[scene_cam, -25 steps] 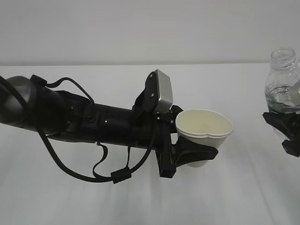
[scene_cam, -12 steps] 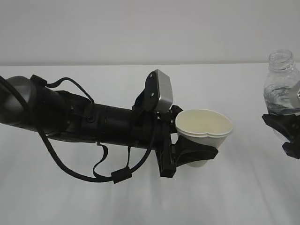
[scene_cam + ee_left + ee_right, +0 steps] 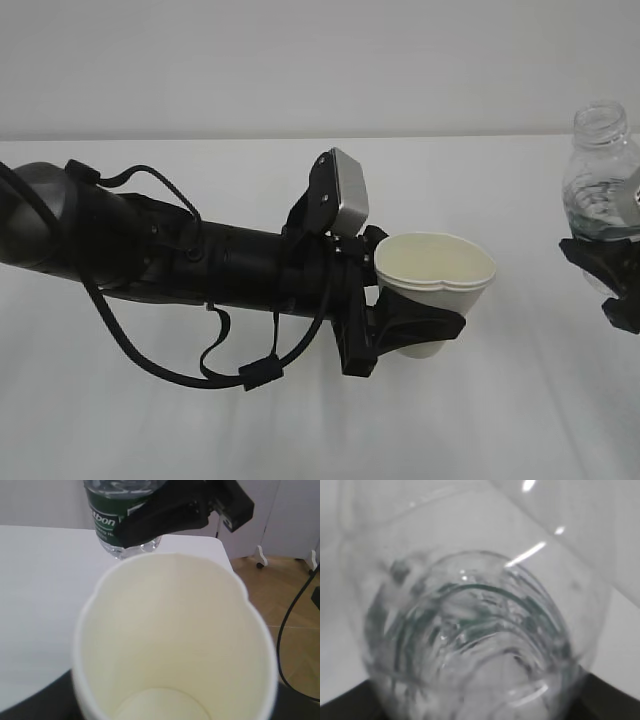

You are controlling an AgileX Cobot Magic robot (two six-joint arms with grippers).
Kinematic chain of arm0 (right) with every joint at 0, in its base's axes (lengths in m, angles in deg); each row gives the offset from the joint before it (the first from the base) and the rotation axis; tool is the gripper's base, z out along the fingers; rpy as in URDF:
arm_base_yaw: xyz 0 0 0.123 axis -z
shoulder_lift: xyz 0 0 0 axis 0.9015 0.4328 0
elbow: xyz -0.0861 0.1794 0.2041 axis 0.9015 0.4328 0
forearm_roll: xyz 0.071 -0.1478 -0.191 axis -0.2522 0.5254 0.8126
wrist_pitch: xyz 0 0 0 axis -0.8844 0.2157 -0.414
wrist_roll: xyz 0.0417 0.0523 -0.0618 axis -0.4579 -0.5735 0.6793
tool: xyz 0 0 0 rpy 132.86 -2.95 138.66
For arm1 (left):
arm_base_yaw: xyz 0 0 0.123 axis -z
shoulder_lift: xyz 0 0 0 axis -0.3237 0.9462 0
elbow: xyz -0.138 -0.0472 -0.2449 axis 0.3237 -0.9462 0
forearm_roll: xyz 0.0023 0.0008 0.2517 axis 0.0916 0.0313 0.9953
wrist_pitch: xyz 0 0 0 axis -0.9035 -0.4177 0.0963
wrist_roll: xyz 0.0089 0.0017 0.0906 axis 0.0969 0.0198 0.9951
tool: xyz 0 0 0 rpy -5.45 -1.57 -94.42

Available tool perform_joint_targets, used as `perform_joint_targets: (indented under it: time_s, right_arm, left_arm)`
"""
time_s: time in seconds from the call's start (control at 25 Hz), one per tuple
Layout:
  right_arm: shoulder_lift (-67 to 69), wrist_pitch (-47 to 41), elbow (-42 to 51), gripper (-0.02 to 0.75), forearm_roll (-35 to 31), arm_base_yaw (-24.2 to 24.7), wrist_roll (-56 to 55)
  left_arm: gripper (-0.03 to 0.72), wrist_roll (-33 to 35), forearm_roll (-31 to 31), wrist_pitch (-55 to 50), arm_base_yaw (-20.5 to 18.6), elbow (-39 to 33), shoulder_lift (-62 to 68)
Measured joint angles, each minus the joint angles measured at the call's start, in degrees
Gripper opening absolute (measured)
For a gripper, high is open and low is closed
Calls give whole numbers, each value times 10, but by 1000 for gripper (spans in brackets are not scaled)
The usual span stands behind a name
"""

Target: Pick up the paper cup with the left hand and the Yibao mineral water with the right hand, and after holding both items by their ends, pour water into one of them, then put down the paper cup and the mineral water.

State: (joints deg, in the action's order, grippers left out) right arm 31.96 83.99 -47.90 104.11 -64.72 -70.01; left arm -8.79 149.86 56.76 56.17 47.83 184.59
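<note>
Almost nothing has moved over the last second. Your left pincer (image 3: 420, 330) with the paper cup (image 3: 434, 280) sits in the same spot, maybe a hair lower. The Yibao mineral water (image 3: 603, 185) at the right edge of the exterior view has dipped then risen a touch and looks a shade more upright now.

Left pincer: clamped on the cup's lower body, cup upright, mouth up. The squeeze shows: the rim (image 3: 175, 560) is pushed out of round, lobed. Cup is clear of the tabletop (image 3: 300, 430) and, going by the left wrist view, dry inside with the bottom visible.

Right pincer (image 3: 610, 275): closed on the bottle's lower half, around the green label (image 3: 112, 515). Bottle is off the tabletop, neck up, no cap, water inside. The right wrist view is just a blurred look through the bottle; no use for alignment.

The two are well apart in the exterior view, bottle mouth higher than the cup rim. From the left wrist camera the bottle sits beyond the far rim of the cup.

My read: both picks done, pour not yet started. You need to close the gap and get the neck over the cup before tilting. Watch the deformed rim, since a crushed cup gives a smaller target and could buckle with added weight.
</note>
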Motion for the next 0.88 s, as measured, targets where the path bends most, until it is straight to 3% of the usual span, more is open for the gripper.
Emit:
perform_joint_targets:
  time_s: [0.36, 0.88]
  right_arm:
    - [0, 0, -7, 462, 9, 0, -1]
    - [0, 1, -7, 462, 88, 0, -1]
  left_arm:
    - [428, 0, 0, 0, 0, 0, 0]
    - [428, -1, 0, -1, 0, 9, 0]
